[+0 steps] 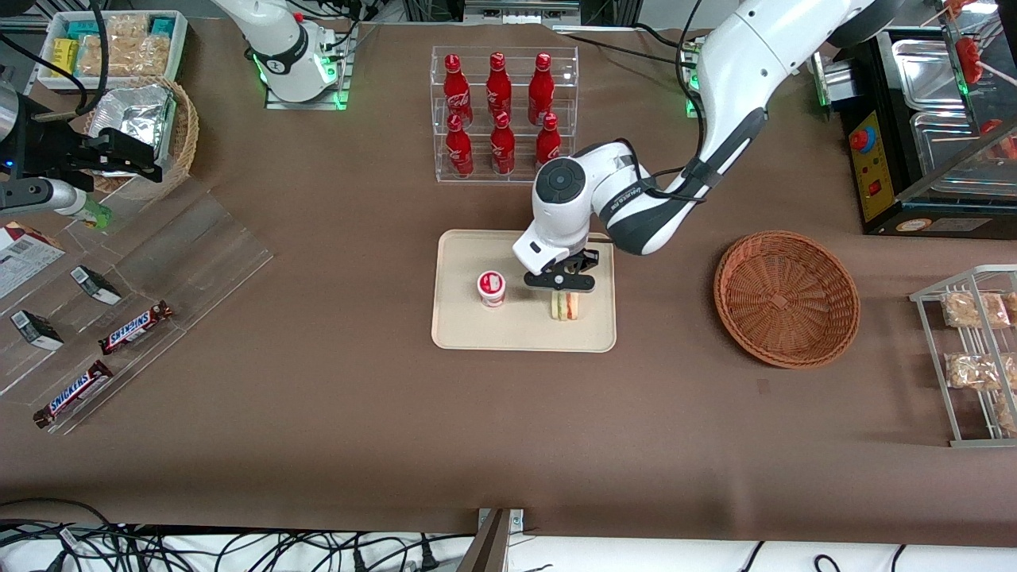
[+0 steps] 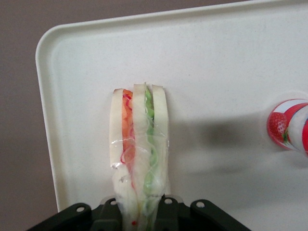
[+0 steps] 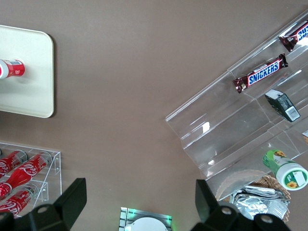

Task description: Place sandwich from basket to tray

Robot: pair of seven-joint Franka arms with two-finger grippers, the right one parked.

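The sandwich is a wrapped wedge with red, green and pale layers. It stands on the cream-beige tray near the edge toward the working arm's end. My left gripper is right above it and shut on its upper end. In the left wrist view the sandwich runs down between the black fingers, with the tray under it. The reddish-brown wicker basket sits empty beside the tray, toward the working arm's end of the table.
A small strawberry yoghurt cup stands on the tray beside the sandwich. A clear rack of red bottles stands farther from the front camera than the tray. A wire rack with bagged snacks is at the working arm's end.
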